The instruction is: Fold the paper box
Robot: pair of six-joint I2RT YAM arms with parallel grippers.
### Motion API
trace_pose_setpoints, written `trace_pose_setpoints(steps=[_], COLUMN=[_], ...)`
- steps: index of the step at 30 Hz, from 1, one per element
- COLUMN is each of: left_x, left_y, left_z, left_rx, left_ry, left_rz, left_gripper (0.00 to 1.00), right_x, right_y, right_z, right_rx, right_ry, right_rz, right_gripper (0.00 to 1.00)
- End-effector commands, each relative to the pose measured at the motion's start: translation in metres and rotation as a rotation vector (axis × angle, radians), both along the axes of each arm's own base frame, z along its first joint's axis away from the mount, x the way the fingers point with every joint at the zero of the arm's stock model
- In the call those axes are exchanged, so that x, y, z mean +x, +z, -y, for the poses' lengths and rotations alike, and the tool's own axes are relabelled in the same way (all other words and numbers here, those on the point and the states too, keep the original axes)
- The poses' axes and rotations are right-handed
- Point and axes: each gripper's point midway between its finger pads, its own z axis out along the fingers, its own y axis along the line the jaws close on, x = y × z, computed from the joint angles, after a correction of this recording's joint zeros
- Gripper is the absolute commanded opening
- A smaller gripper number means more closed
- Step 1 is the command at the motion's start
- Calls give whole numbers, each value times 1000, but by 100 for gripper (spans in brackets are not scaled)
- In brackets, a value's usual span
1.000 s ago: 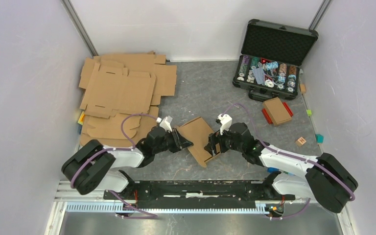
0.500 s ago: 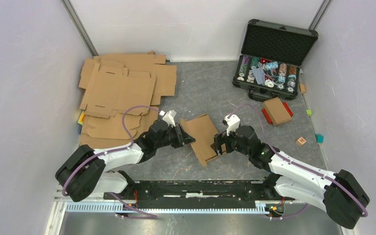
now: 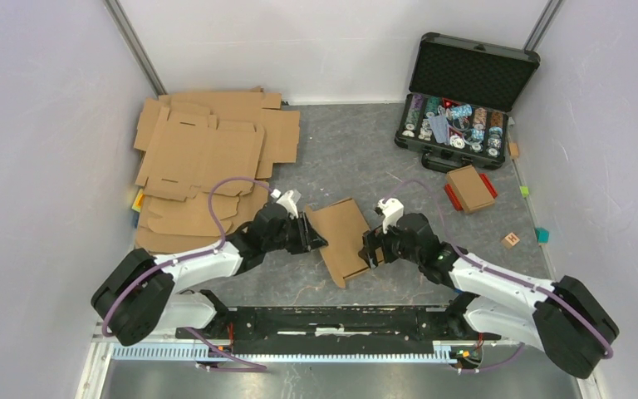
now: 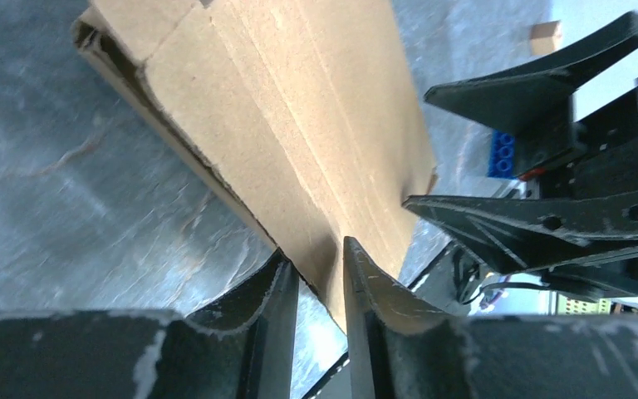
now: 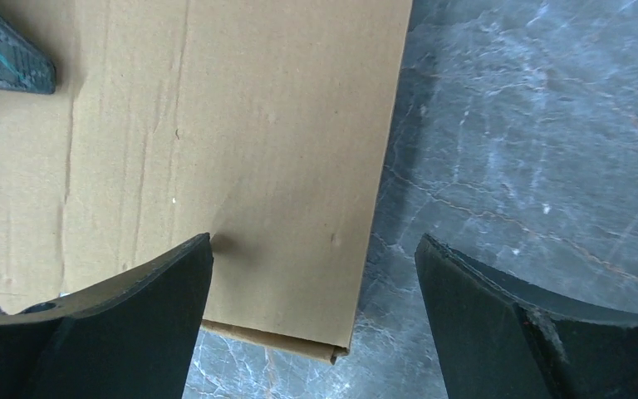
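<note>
Still, left end effector slightly open at paper box, barely shifted

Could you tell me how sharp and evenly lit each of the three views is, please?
Top external: evenly lit, sharp, only soft shadows. Left wrist: the paper box crisp, the left gripper slightly soft, top-right corner overexposed. Right wrist: box and table sharp, the right gripper dark, nearly featureless.

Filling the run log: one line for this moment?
left gripper slightly open at paper box | right gripper open at its edge | fold unfinished
</note>
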Motion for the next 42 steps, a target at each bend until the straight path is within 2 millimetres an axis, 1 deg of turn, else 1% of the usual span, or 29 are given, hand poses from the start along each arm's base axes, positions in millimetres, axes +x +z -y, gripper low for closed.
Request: trace_pose_setpoints(steps=[1,3,7,9,12,16,18,20,24,26,28,31,34,38,42], left_x=[-7,-9,-12,-13,-16,-16,-15,-15,-14,-14,-14,-14,-14,-12,-9], left_y=[-24,-28,-35,-39,-45,-49,-51,-51,-49,-48,-44,-39,-32,-20,-18], left_z=[-13,-15,-22,-25,-26,-24,-24,-24,-24,-26,-28,-29,-32,-39,-50], left_rx=[69,64,73,83,81,68,73,77,80,88,90,91,84,80,92], left_ry=[-14,-8,-2,3,2,-2,-1,0,-4,-3,-3,-1,7,17,46], left_rz=[5,10,25,25,16,12,13,17,25,32,46,50,61,80,75], left_gripper=[34,36,50,54,57,58,57,56,56,57,57,59,62,65,65], right_x=[-7,-8,-8,-7,-2,5,7,5,-3,-10,-15,-18,-15,-12,-1], right_y=[-10,-16,-19,-17,-9,2,9,17,30,28,28,29,34,34,34], right_z=[-8,-6,-5,-7,-10,-12,-12,-9,-6,-3,-6,-12,-21,-35,-38], right_rx=[-26,-36,-45,-35,-29,-38,-39,-30,9,3,-1,-27,-60,-113,-138], right_ry=[77,69,66,69,66,68,80,89,106,118,148,167,149,141,110], right_rz=[-49,-58,-65,-58,-40,-17,10,48,90,67,38,6,2,-20,-2], right_gripper=[96,96,94,93,92,92,94,98,98,98,98,98,98,98,98])
